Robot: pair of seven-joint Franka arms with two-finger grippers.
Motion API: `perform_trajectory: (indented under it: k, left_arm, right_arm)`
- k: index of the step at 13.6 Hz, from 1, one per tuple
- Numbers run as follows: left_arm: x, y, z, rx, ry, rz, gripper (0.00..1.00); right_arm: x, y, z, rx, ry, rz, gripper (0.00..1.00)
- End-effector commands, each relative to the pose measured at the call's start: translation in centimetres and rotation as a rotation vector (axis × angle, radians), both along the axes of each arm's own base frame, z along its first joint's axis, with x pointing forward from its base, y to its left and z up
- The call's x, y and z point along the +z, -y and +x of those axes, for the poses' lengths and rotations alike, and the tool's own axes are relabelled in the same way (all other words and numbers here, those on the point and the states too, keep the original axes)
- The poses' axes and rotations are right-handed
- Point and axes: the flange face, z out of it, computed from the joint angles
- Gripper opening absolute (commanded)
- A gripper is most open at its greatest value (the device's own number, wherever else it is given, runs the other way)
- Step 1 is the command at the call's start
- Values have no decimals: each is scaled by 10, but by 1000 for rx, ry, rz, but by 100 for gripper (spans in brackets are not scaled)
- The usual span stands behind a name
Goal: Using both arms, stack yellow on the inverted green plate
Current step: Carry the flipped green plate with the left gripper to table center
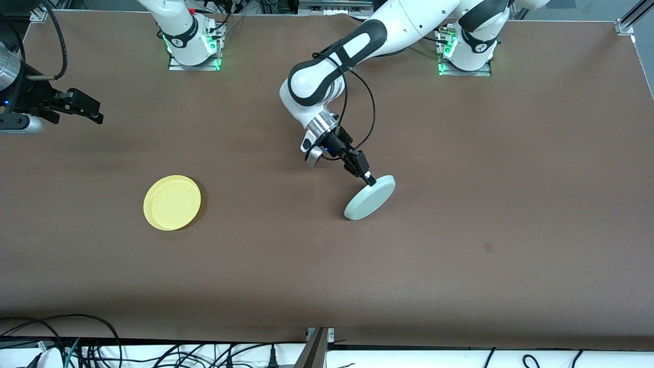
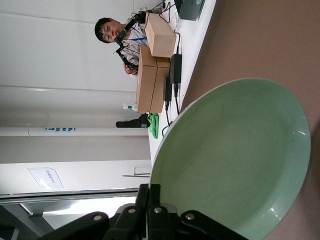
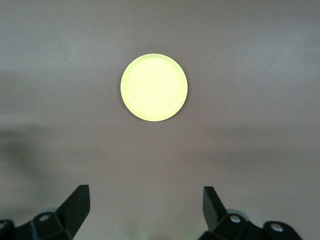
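yellow plate [image 1: 172,202]: lies flat on the bench [image 1: 460,255], rim up, toward the right arm's end. Small, round, shallow raised rim, glossy smooth surface. Looks like light rigid plastic, likely slick. Low profile, so the rim edge is the only real place to pinch.
green plate [image 1: 370,197]: tilted steeply on edge near the bench middle, lower edge appears to touch the bench, upper rim pinched. Pale mint, same size and shape as the yellow one, hollow side faces the left wrist camera [image 2: 235,160]. Light and stiff, by my read; a thin rim pinch could slip or let it pivot.
left gripper [image 1: 369,179]: clamped on the green plate's upper rim, mid-flip.
right gripper [image 1: 87,110]: spread wide, empty, up over the bench edge at the right arm's end; arm waits. Its wrist view looks down on the yellow plate [image 3: 154,87].
bench surface: matte brown, flat, uniform.
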Motion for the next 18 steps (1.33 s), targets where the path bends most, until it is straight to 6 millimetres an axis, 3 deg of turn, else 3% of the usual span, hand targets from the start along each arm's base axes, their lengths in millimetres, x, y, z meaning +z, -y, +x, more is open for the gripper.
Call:
perform_trajectory:
  k: [1, 7, 8, 9, 12, 15, 18]
  left_arm:
    - [-10, 9, -7, 8, 70, 5, 0]
    - [-28, 23, -24, 20, 92, -26, 0]
    - [-28, 25, -25, 21, 89, -30, 32]
    - [-28, 31, -31, 12, 76, -49, 70]
    - [-35, 36, -42, 33, 56, -112, 77]
    - [-26, 48, -43, 70, -2, -202, 100]
    - [-15, 58, -41, 119, -74, -302, 100]
  right_arm:
    - [7, 2, -2, 1, -4, 14, 100]
    - [7, 3, -2, 0, -4, 16, 100]
    - [7, 3, -2, 0, -4, 16, 100]
    - [6, 3, -3, 0, -6, 16, 100]
    - [7, 2, -2, 1, -4, 16, 100]
    - [6, 2, -3, 0, -6, 16, 100]
    - [6, 3, -3, 0, -6, 16, 100]
